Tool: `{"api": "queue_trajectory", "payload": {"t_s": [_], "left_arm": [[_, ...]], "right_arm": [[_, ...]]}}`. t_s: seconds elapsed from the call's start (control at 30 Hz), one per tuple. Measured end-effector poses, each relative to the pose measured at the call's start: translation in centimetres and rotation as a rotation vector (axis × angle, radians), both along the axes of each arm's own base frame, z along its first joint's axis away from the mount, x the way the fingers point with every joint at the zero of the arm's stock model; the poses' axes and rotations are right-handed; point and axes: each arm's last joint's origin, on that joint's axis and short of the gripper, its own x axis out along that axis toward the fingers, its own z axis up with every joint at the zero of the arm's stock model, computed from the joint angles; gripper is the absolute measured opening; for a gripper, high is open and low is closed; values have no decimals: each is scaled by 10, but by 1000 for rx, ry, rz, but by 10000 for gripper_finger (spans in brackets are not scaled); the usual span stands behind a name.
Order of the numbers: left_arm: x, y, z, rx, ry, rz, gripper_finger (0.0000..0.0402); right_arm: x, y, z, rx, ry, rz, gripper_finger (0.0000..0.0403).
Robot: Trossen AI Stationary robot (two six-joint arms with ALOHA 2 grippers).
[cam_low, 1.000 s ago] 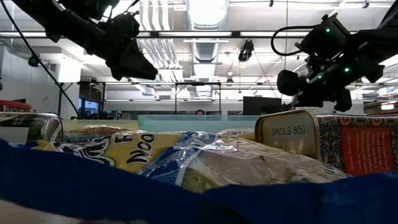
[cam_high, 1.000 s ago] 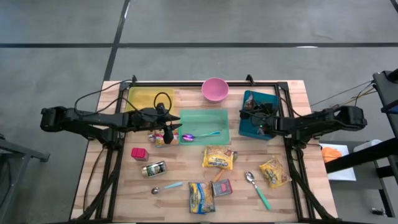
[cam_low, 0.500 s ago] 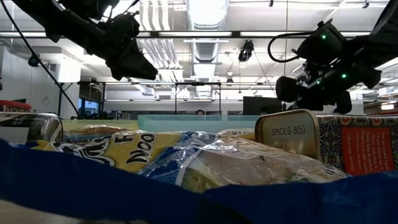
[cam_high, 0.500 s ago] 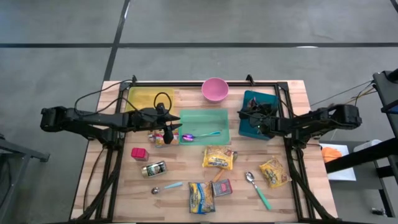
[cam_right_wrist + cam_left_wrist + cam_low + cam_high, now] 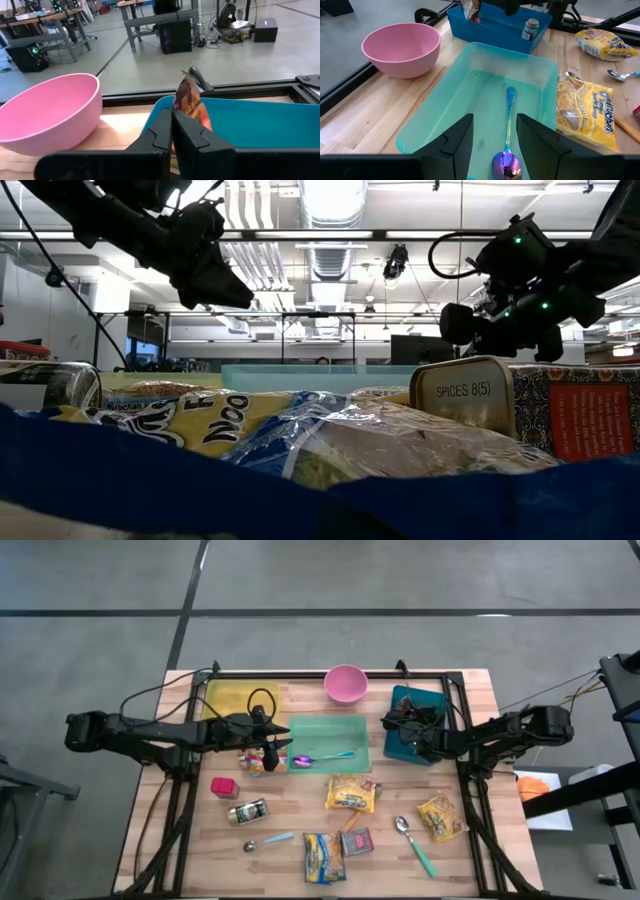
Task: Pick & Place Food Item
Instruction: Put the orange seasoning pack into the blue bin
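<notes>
A small orange-brown food packet point(image 5: 189, 102) sticks out past the tips of my right gripper point(image 5: 172, 127), which is shut on it. That gripper point(image 5: 392, 723) hovers over the left part of the blue bin point(image 5: 430, 698), near the pink bowl point(image 5: 345, 683). The left wrist view shows the packet point(image 5: 469, 7) hanging above the blue bin point(image 5: 495, 27). My left gripper point(image 5: 492, 135) stands open over the near left end of the green bin point(image 5: 330, 725), just above the bowl of the iridescent spoon point(image 5: 507, 160) that lies in the bin. My right gripper pinches one end of the packet point(image 5: 186, 116) between its two shut fingers. The fingers come nearly level from the table's right side. The rest of the packet stands out beyond the tips, lifted clear above the blue bin.
A spice jar point(image 5: 532, 29) stands in the blue bin. A yellow bin point(image 5: 230, 697) sits at the far left. Noodle packets point(image 5: 352, 793) point(image 5: 440, 815) point(image 5: 323, 857), a spice tin point(image 5: 357, 840), a red tin point(image 5: 224, 786), a can point(image 5: 248, 811) and two spoons point(image 5: 415, 843) point(image 5: 268, 840) lie on the near half.
My right gripper has edged a little toward the table's left over the blue bin, still shut on the packet, which stays lifted clear.
</notes>
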Motion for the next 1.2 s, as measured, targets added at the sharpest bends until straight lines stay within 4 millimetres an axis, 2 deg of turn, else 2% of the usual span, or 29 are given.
{"api": "queue_trajectory", "payload": {"t_s": [0.5,1.2], "left_arm": [[0,0,0,0,0,0,159],[0,0,0,4,1,-2,159]], "right_arm": [[2,0,-9,4,48,-4,8],[4,0,-13,-2,46,-10,8]]}}
